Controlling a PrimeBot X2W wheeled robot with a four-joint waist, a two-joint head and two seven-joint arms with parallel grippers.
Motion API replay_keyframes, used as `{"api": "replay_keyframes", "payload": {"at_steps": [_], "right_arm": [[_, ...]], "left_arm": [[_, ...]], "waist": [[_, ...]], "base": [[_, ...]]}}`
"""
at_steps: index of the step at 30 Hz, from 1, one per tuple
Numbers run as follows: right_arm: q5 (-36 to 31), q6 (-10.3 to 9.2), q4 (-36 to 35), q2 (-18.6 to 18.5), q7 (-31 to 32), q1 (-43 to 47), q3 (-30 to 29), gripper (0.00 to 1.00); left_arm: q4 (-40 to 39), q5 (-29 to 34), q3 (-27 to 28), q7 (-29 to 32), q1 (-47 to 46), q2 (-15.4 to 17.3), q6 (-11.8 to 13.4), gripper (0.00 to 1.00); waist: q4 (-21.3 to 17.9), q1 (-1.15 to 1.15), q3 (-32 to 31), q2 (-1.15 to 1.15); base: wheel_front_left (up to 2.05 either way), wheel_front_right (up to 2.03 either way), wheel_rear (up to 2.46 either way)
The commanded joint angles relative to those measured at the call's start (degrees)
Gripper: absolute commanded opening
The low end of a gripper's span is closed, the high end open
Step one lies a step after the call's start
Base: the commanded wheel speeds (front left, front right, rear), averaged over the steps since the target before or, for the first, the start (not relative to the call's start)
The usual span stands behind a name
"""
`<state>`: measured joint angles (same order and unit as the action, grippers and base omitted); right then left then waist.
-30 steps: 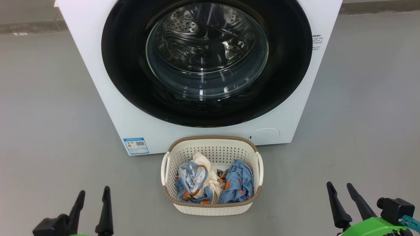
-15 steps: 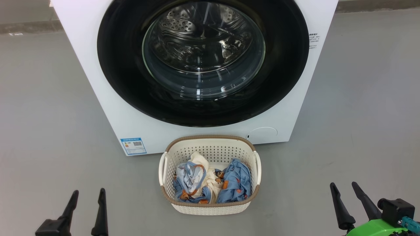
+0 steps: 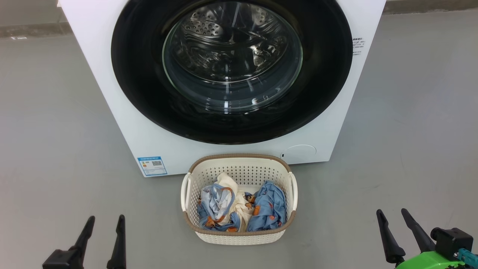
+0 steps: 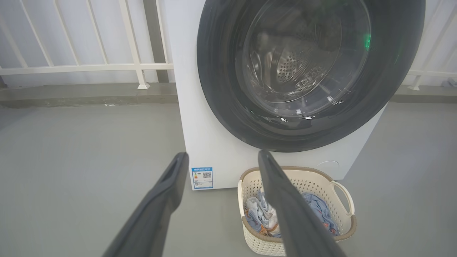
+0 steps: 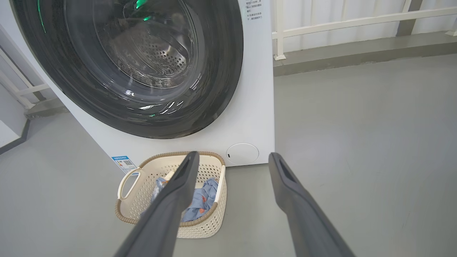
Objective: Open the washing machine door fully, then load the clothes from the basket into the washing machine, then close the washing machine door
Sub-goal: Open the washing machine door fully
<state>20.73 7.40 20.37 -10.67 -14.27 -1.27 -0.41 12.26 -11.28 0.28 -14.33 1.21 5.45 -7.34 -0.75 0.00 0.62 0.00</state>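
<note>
Head camera has shifted a little since a second ago: the washing machine [image 3: 112, 93] and basket [image 3: 239, 157] sit slightly further left in its view, though neither has moved on the floor [image 3: 56, 130]. We note the washing machine door [image 3: 231, 71] slightly ajar, so step one is not done. Clothes [image 3: 239, 209] lie heaped in the basket, set just before the machine and below the door, likely to keep the reach short. Left gripper [image 3: 106, 217] and right gripper [image 3: 391, 211] hover low on either side, well apart from everything, fingers spread wide and empty, ready for the door.
</note>
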Motion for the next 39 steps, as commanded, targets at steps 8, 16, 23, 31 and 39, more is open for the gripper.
{"api": "replay_keyframes", "payload": {"at_steps": [8, 16, 23, 31, 39], "right_arm": [[-0.62, 0.09, -1.32, -0.49, -0.73, -0.76, 1.43, 1.0], [-0.58, 0.09, -1.27, -0.21, -0.73, -0.93, 1.5, 1.0], [-0.5, 0.09, -1.3, -0.04, -0.73, -1.08, 1.65, 1.0], [-0.47, 0.09, -1.36, 0.0, -0.73, -1.29, 1.57, 1.0], [-0.36, 0.09, -1.4, 0.05, -0.73, -1.08, 1.46, 1.0]], "left_arm": [[-1.45, 0.51, 1.65, -0.67, -1.08, 1.05, -0.14, 1.0], [-1.51, 0.26, 1.52, -0.67, -1.45, 1.07, -0.14, 1.0], [-1.73, 0.22, 1.16, -0.67, -1.58, 1.05, -0.14, 1.0], [-1.66, -2.19, 1.33, -0.67, -1.96, 0.64, -0.14, 1.0], [-1.98, -2.24, 0.8, -0.67, -1.75, 0.81, -0.14, 1.0]], "waist": [[-0.23, 0.0, 0.18, 0.0], [-0.45, 0.0, 0.36, 0.0], [-0.53, 0.0, 0.53, 0.0], [-0.51, 0.0, 0.75, 0.0], [-0.59, 0.0, 0.67, 0.0]], "base": [[0.76, 0.6, -1.36], [1.34, 1.04, -2.37], [1.42, 1.04, -2.46], [1.46, 0.79, -2.25], [0.6, 0.51, -1.11]]}}
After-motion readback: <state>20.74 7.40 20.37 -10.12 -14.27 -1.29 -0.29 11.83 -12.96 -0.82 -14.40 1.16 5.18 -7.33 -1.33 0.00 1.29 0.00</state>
